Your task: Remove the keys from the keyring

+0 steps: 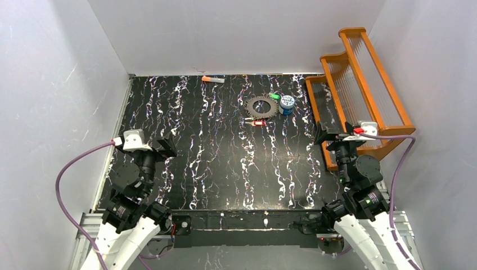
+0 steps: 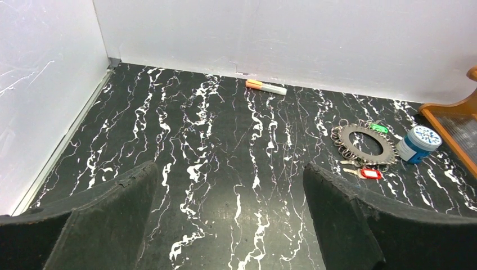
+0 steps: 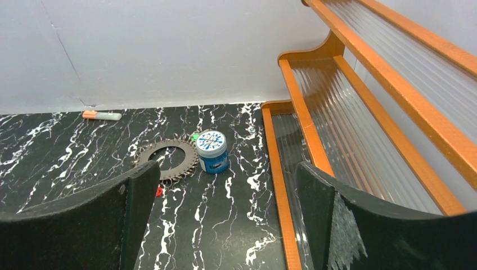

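Observation:
The keyring (image 1: 261, 107), a flat dark-grey toothed ring, lies on the far right part of the black marbled table. It also shows in the left wrist view (image 2: 364, 143) and the right wrist view (image 3: 165, 158). A red-headed key (image 1: 259, 122) lies at its near edge, seen too in the left wrist view (image 2: 371, 174). A green-headed key (image 1: 274, 96) sits at its far edge, also in the left wrist view (image 2: 380, 129). My left gripper (image 1: 160, 147) is open and empty at the near left, far from the ring. My right gripper (image 1: 332, 136) is open and empty at the near right.
A blue-and-white round canister (image 1: 287, 104) stands right beside the ring. An orange-and-grey stick (image 1: 212, 80) lies at the back wall. An orange wooden rack (image 1: 360, 90) with clear ribbed shelves fills the right side, close to my right gripper. White walls enclose the table.

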